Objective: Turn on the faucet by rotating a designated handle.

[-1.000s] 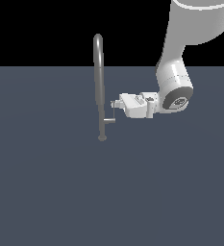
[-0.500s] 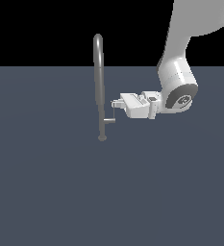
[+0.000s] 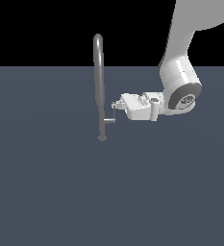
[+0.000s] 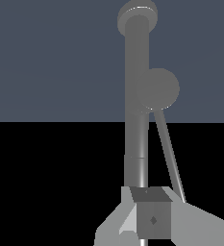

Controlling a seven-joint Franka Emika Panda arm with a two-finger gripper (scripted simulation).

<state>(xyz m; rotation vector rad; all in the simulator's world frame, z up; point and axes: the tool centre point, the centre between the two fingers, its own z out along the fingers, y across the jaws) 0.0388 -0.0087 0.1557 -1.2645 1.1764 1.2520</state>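
We see the gripper (image 3: 114, 104) level, beside the faucet (image 3: 99, 86), touching the handle (image 3: 109, 120) rod to push it (open or closed, we cannot tell).

A flat, dark slate-grey floor (image 3: 51, 192) fills the lower part of the exterior view, meeting black at a straight horizon; standing directly on it is the faucet (image 3: 99, 86) (its small round base rests on the surface), upright, toward the exterior view's left of centre.
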